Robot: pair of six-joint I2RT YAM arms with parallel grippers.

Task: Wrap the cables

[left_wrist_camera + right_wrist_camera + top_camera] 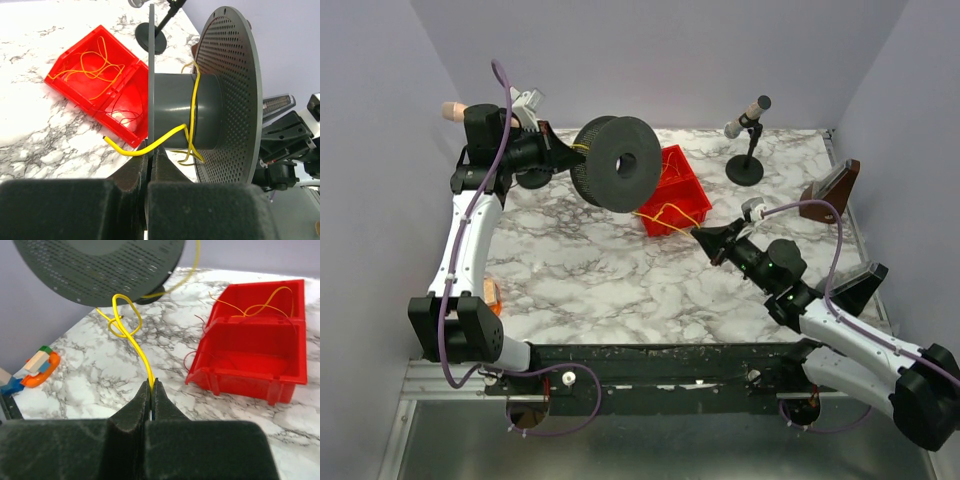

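A dark grey spool [615, 165] hangs in the air above the back of the table. My left gripper [560, 150] is shut on its thin flange [149, 75], which runs down between the fingertips [150, 152]. A yellow cable [195, 100] loops around the hub [172, 110], and its free end [117, 146] crosses over the fingers. My right gripper [703, 238] is shut on the same yellow cable [137, 347], which rises with a loose knotted loop to the spool [100, 270]. More thin yellow-orange cables [90, 67] lie in the red bin [675, 190].
The red bin [255, 345] sits just right of the spool. A microphone on a stand [748, 150] is at the back right, with a brown wedge-shaped object [830, 190] to its right. An orange toy [37, 367] lies at the left table edge.
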